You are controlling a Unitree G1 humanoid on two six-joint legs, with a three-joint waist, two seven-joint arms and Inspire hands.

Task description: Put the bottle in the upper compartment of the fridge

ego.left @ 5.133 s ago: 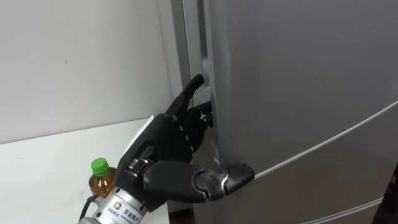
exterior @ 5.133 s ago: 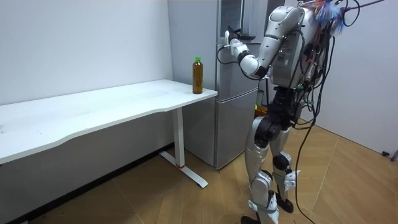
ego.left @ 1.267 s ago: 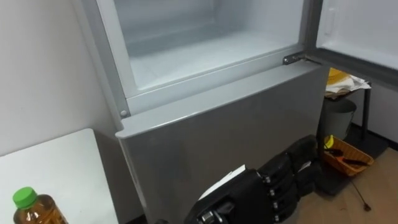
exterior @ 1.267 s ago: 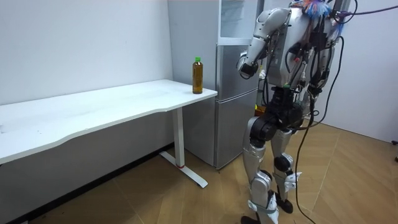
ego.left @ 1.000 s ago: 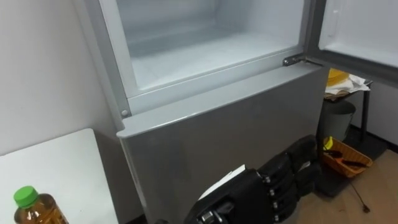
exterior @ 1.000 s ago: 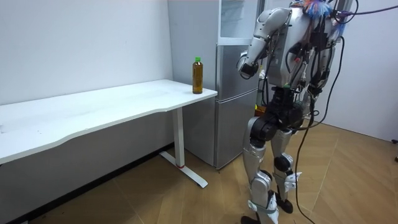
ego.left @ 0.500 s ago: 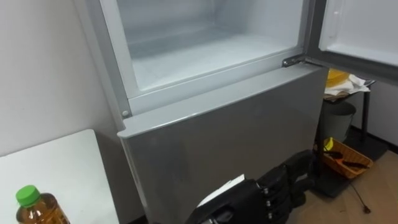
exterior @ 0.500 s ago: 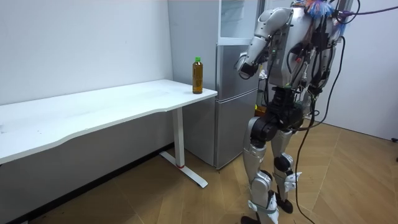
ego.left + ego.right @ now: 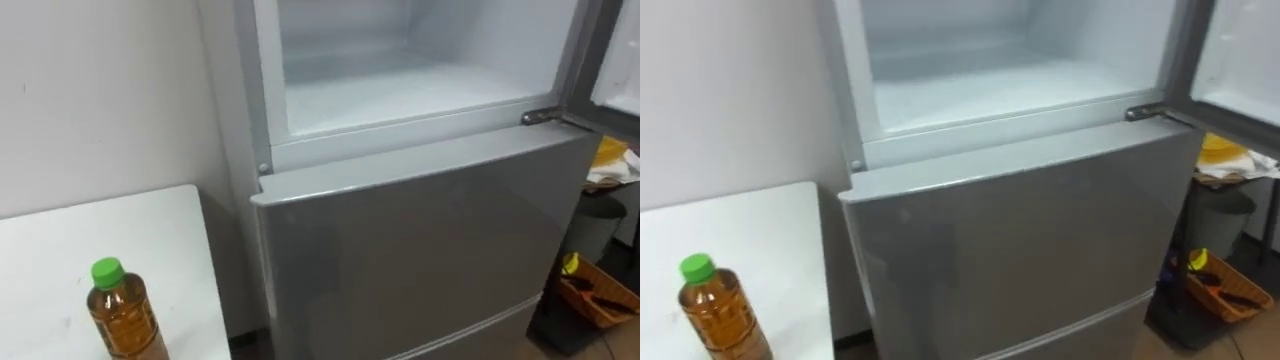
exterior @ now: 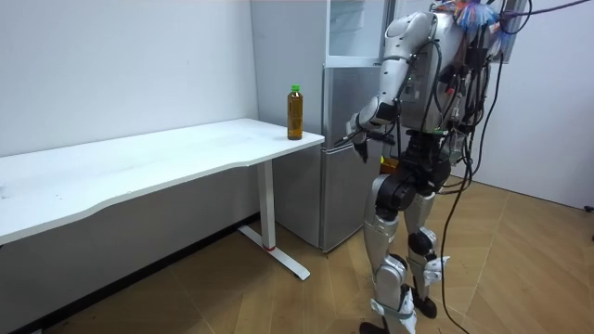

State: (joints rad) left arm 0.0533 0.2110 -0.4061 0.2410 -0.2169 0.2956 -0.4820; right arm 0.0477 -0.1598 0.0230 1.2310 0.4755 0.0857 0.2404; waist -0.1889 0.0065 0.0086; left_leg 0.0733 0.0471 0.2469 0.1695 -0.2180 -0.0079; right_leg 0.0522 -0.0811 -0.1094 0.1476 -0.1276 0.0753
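So the clear plastic bottle of amber drink [image 9: 122, 318] with the bright green screw cap [image 9: 107, 271] is standing upright on the corner of the long white table [image 9: 60, 260], nothing touching it. It's on the end nearest the fridge. The robot stands facing the fridge, and its left hand [image 10: 359, 139] hangs low at about waist height in front of it. In the room view the bottle is off to the room view's left of that hand, well apart from it, with its base roughly level with the hand. I honestly can't tell from that angle whether the hand is open or curled, it's just a dark blob at the end of the forearm. Right behind the hand is the tall grey three-door fridge's closed lower door [image 9: 430, 250]. Above the hand, the upper compartment [image 9: 400, 95] is wide open, with a pale, frosty-looking floor and walls and nothing on the part I can see. Its grey door [image 9: 615, 60] is swung out on the far side from the bottle. Down on the floor past that door there's an orange basket [image 9: 600, 290] with some dark bits in it. There's a plain white wall [image 9: 100, 90] behind the table and light wood flooring [image 10: 232, 297] under everything.
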